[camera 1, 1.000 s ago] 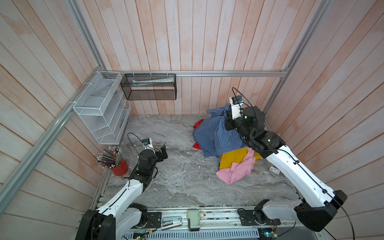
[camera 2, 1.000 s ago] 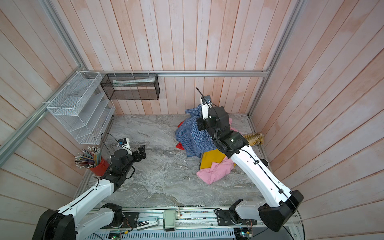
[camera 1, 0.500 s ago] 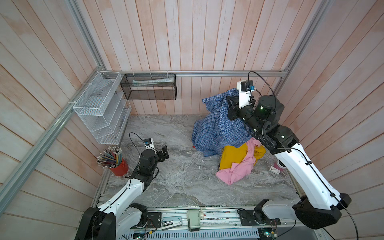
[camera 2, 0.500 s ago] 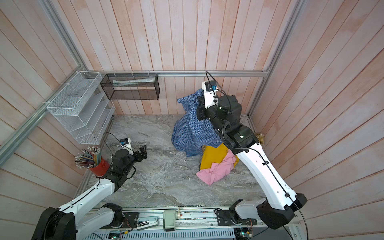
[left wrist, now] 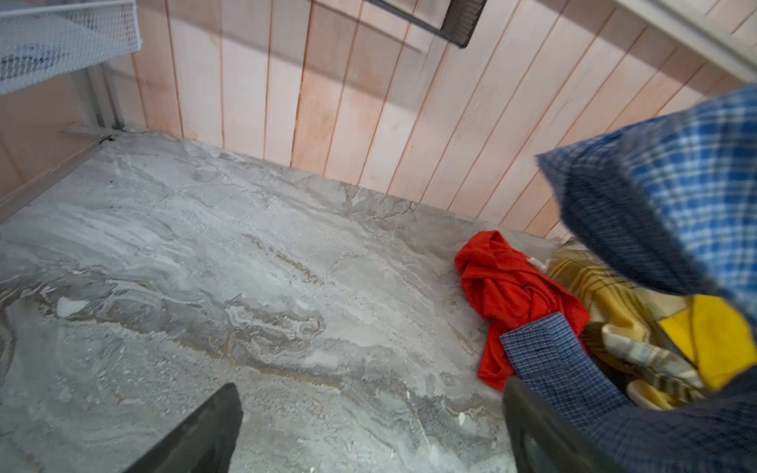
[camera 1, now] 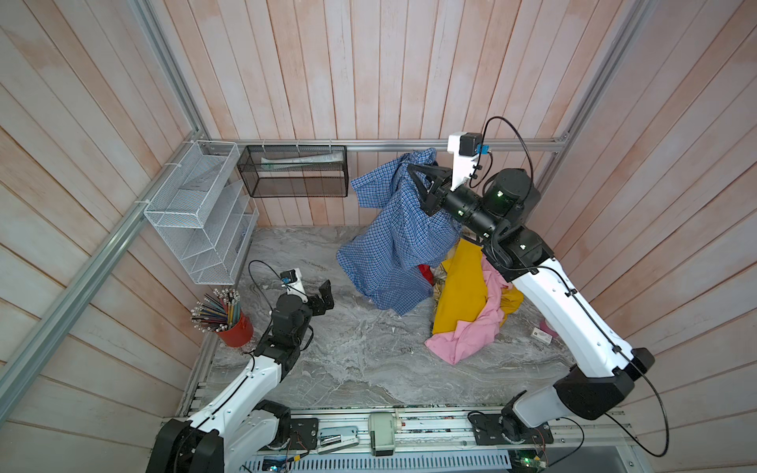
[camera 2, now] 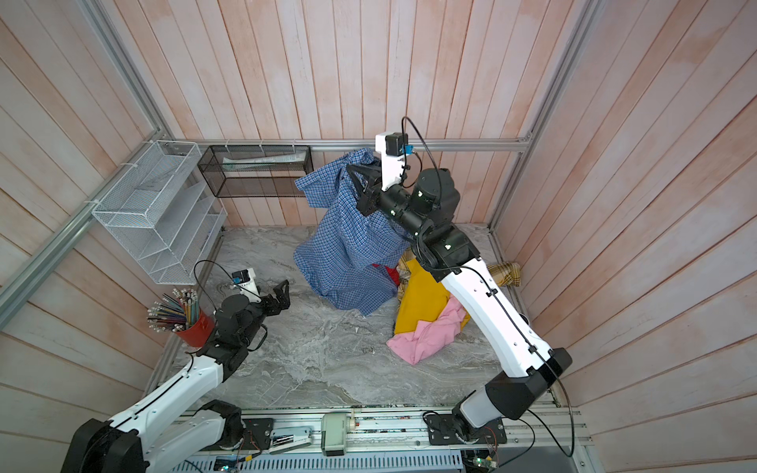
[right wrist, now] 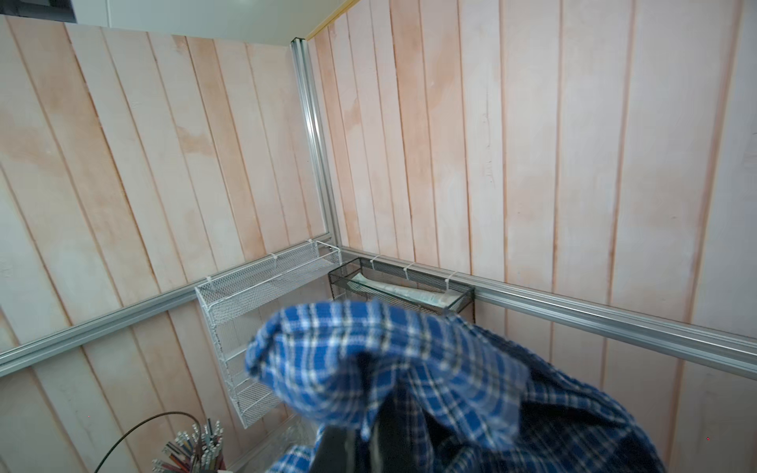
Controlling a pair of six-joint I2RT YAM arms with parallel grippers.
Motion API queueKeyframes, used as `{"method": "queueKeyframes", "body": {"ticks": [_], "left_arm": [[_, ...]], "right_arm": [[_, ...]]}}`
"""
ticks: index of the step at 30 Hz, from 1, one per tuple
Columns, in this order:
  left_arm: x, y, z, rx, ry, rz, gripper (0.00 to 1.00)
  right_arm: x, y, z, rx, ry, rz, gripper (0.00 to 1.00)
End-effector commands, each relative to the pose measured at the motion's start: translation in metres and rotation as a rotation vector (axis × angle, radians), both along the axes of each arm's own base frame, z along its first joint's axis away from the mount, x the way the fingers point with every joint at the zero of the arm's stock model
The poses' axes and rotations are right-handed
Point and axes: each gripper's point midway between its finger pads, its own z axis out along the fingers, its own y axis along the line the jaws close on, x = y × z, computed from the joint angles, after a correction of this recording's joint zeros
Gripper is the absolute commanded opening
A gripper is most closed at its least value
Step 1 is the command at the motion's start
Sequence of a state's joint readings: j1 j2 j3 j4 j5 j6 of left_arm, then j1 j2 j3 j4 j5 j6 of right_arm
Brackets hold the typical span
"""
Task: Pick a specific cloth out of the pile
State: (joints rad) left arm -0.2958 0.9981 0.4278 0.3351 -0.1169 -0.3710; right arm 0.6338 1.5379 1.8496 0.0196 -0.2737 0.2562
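Pale pink wooden planks wall in a grey marbled desk (camera 1: pixel 348 360), with a white wire rack (camera 1: pixel 196 213) and a black mesh basket (camera 1: pixel 295 172) fixed at its far left corner. The pile (camera 1: pixel 491 303) lies along the desk's right edge toward the far corner. It holds a mustard yellow cloth (camera 1: pixel 463 286), a pink cloth (camera 1: pixel 471 336) spilling toward the front, a yellow-brown plaid cloth (camera 2: pixel 504 272) by the right wall, and a red cloth (left wrist: pixel 512 286) on the pile's inner side.

The right claw (camera 1: pixel 413 174) is pinched tight on an upper fold of the blue check cloth (camera 1: pixel 397 241) and holds it high above the desk's far edge, so the cloth hangs long like a shirt. That height is presumably meant to draw its whole length clear of the other fabrics. Both top views show its lower folds reaching the desk just beside the red cloth, and the left wrist view shows a blue check strip lying against the red one. I judge it mostly freed but not fully separated. A further lift, or a carry toward the desk's middle, seems needed, with some risk of dragging the red cloth along.

The left claw (camera 1: pixel 325 298) stands wide and empty near the desk's left edge, beside a red cup of pencils (camera 1: pixel 231 323). It points toward the hanging cloth, apparently ready to help.
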Motion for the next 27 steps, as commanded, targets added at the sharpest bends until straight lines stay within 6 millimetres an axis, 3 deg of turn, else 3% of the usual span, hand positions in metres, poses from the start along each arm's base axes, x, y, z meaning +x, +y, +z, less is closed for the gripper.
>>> {"method": "queueKeyframes", "body": {"ticks": [1,5,12,17,23,27], "left_arm": [[-0.002,-0.02,0.015,-0.063,-0.058,-0.104,1.0],[-0.007,-0.047,0.036,-0.143,-0.136,-0.253,1.0],[-0.013,-0.077,0.064,-0.251,-0.222,-0.43,1.0],[-0.014,-0.099,0.075,-0.29,-0.24,-0.522,1.0],[-0.009,-0.115,0.09,-0.337,-0.287,-0.572,1.0],[0.001,-0.127,0.09,-0.342,-0.273,-0.597,1.0]], "right_arm": [[-0.02,0.008,0.04,0.153,-0.083,0.14,0.0],[-0.014,0.018,0.032,0.16,-0.056,0.162,0.0],[0.001,0.038,-0.009,0.141,0.028,0.205,0.0],[0.007,0.036,-0.035,0.109,0.068,0.159,0.0],[0.024,0.018,-0.107,0.023,0.189,0.048,0.0],[0.027,0.006,-0.15,-0.004,0.275,0.032,0.0]]}}
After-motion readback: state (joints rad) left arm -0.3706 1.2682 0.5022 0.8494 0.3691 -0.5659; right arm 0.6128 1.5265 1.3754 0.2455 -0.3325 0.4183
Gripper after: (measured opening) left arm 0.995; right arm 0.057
